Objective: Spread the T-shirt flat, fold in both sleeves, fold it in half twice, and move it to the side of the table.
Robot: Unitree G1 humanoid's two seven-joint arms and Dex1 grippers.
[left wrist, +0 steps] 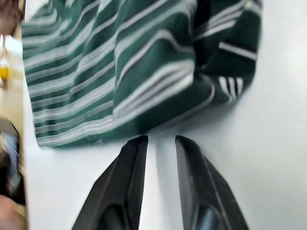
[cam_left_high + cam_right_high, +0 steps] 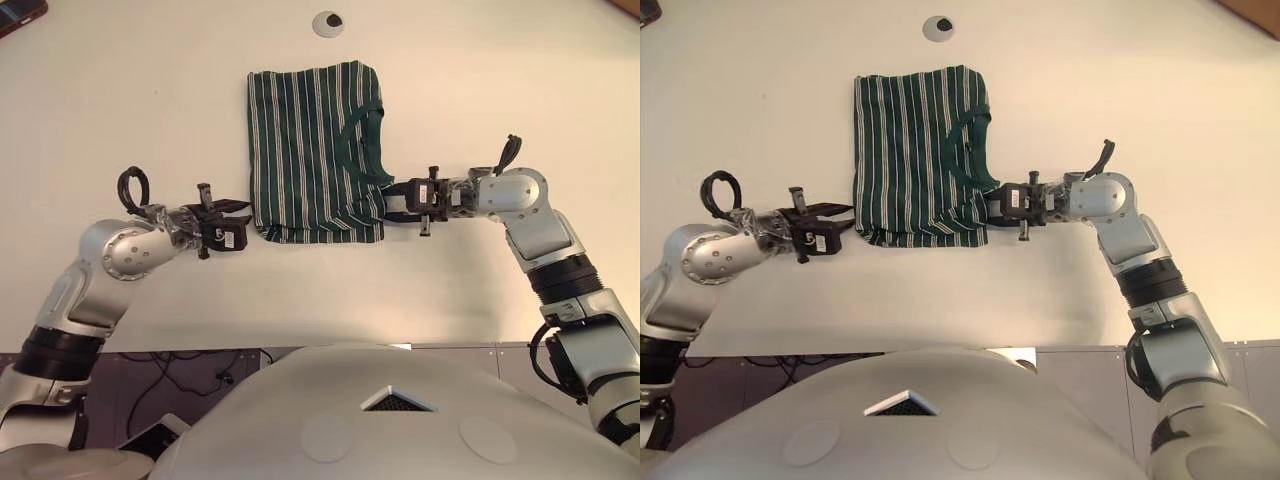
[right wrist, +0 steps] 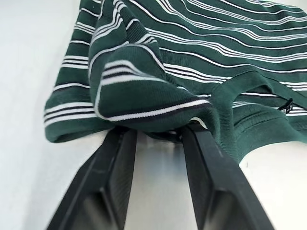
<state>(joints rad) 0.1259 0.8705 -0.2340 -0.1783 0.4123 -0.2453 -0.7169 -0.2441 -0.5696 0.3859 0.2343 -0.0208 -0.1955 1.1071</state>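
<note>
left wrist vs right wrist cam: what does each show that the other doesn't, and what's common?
Left wrist view: the left gripper, fingers open with a narrow gap, just short of a striped edge of the T-shirt, with bare table between them.
Right wrist view: the right gripper, fingers spread wider, tips hidden under a raised fold of the cloth, with the collar beside it.
Both: the green striped T-shirt lying on the white table, with open fingers at its edge.
</note>
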